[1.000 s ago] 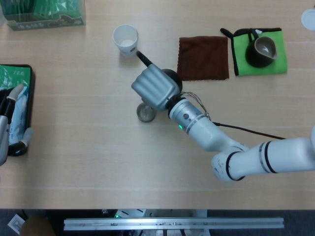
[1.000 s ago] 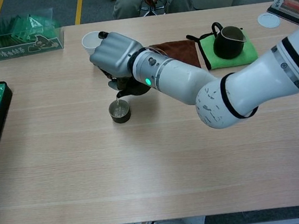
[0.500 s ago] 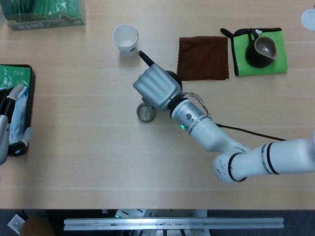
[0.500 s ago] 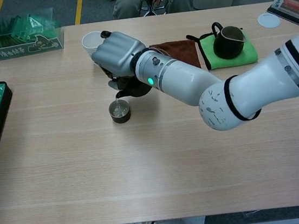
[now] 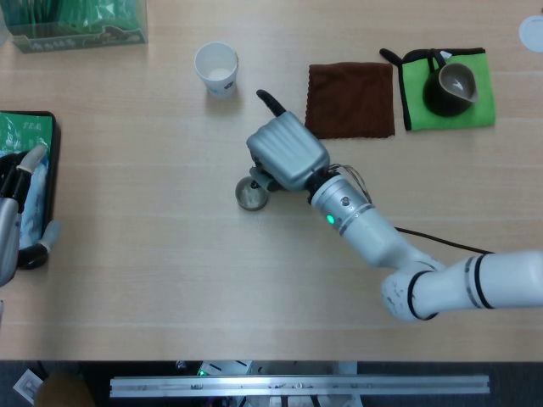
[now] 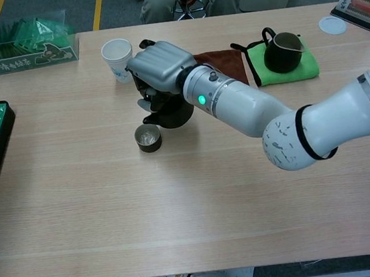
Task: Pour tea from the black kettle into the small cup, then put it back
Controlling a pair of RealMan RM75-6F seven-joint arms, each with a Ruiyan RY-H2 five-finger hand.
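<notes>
Black kettle [image 6: 168, 113] gripped by right hand [image 5: 287, 153], just right of small cup [image 6: 148, 137], apparently filled. Drip risk if tilted. Left hand [image 5: 17, 216] grip: cannot tell.

The right hand [image 5: 287, 153] hid nearly all of the black kettle [image 6: 173, 115] from above, leaving only its handle tip showing, while the left hand [image 5: 12, 229] was cut off by the head view's left edge, its fingers' state unclear, and the small cup [image 5: 252, 196] was too small to judge its contents.
</notes>
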